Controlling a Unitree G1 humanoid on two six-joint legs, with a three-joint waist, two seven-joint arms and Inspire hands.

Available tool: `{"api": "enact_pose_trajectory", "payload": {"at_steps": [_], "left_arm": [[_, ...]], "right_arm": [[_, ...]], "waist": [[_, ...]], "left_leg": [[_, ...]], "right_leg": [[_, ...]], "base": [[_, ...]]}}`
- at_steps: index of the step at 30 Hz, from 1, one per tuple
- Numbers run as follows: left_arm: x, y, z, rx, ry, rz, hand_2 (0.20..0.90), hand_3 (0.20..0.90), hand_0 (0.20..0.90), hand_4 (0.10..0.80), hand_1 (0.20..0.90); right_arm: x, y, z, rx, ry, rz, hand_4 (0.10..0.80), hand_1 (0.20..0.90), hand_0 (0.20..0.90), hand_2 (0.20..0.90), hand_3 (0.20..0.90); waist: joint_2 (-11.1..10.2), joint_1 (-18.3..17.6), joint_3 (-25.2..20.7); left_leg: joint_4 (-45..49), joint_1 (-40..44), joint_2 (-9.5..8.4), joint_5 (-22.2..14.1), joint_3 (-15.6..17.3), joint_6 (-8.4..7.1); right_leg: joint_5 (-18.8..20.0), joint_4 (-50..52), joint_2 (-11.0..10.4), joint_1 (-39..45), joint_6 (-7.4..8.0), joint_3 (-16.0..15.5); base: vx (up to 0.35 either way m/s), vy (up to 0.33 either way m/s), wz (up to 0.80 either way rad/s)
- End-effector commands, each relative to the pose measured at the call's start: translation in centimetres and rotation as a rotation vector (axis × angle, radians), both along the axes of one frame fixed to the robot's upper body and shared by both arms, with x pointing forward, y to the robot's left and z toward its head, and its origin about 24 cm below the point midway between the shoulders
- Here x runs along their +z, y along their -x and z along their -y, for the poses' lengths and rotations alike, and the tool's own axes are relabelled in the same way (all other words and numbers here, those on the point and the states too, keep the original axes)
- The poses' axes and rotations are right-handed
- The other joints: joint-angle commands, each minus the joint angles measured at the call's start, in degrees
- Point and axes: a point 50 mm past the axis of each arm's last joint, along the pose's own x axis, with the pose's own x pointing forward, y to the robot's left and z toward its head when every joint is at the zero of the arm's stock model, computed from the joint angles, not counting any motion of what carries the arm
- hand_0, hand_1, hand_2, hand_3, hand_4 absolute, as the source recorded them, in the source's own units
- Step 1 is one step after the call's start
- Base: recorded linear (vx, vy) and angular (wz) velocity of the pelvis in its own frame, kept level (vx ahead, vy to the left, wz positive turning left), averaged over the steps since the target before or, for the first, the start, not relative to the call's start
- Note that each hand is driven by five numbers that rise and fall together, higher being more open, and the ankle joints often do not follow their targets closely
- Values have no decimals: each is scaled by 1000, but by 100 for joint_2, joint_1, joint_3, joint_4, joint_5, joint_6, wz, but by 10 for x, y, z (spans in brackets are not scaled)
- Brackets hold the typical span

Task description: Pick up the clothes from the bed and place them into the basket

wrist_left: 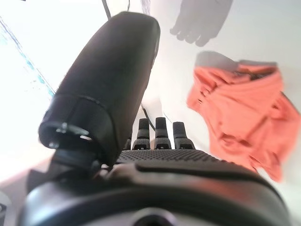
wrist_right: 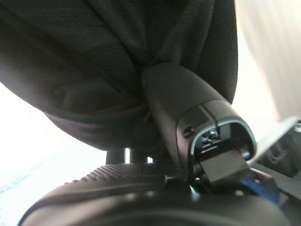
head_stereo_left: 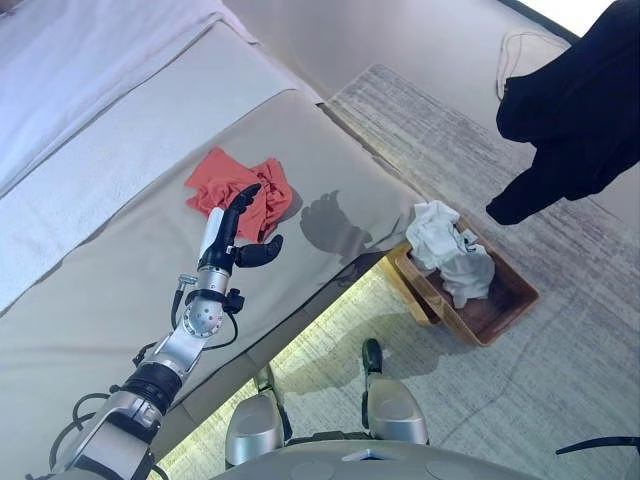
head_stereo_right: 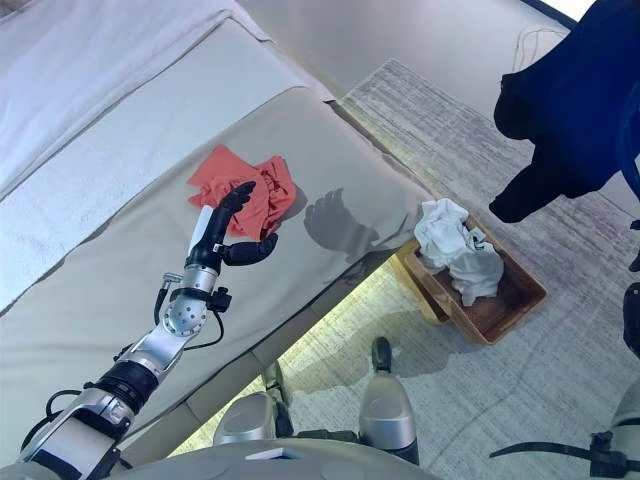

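A crumpled red cloth (head_stereo_left: 245,190) lies on the beige bed (head_stereo_left: 120,290). My left hand (head_stereo_left: 235,235) hovers just in front of it, open, with fingers straight and thumb spread; the left wrist view shows the red cloth (wrist_left: 240,113) past the fingertips, untouched. A black garment (head_stereo_left: 580,110) hangs in the air at the upper right, above the rug. In the right wrist view my right hand (wrist_right: 117,188) is shut on this black garment (wrist_right: 94,61), pinched between thumb and fingers. The wooden basket (head_stereo_left: 510,305) stands on the floor by the bed's corner with a white cloth (head_stereo_left: 450,250) in it.
A white blanket (head_stereo_left: 90,60) covers the far side of the bed. A grey rug (head_stereo_left: 560,360) lies under the basket. The bed's edge (head_stereo_left: 330,300) runs between my left hand and the basket, with a lit strip beneath it.
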Motion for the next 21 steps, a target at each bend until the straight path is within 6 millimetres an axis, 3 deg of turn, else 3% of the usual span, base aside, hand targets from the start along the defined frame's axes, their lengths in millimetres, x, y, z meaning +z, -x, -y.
{"api": "enact_pose_trajectory", "payload": {"at_steps": [1, 7, 16, 21], "left_arm": [[-16, 8, 16, -52, 16, -26, 900, 900, 900, 800, 900], [-17, 7, 16, -37, 19, -34, 900, 900, 900, 800, 900], [-18, 7, 14, -42, 28, -39, 900, 900, 900, 800, 900], [-9, 0, 21, -42, 47, 7, 900, 900, 900, 800, 900]], "right_arm": [[9, 16, 9, -43, 120, 27, 100, 300, 300, 300, 200], [-15, 18, 19, -46, 78, -43, 100, 300, 300, 300, 200], [-69, 18, 26, -40, -14, -152, 100, 300, 300, 300, 200], [-76, 15, 26, -24, -36, -174, 100, 300, 300, 300, 200]], "waist": [[-47, 58, -1608], [16, -60, -1537], [122, -179, -1399], [305, -256, -1222]], "left_leg": [[10, 70, -44, -841, -49, 12], [10, 28, -14, -823, 17, -33], [10, 33, 13, -788, 96, -78], [10, -18, -16, -769, 145, -104]], "right_leg": [[-499, 277, 243, -100, -73, -88], [-469, 230, 286, -175, -93, -50], [-470, 266, 339, -265, -139, -8], [-458, 304, 320, -405, -149, 44]], "base": [[-12, -39, -8], [-13, -71, -8], [-3, -62, -2], [-61, -3, -14]]}}
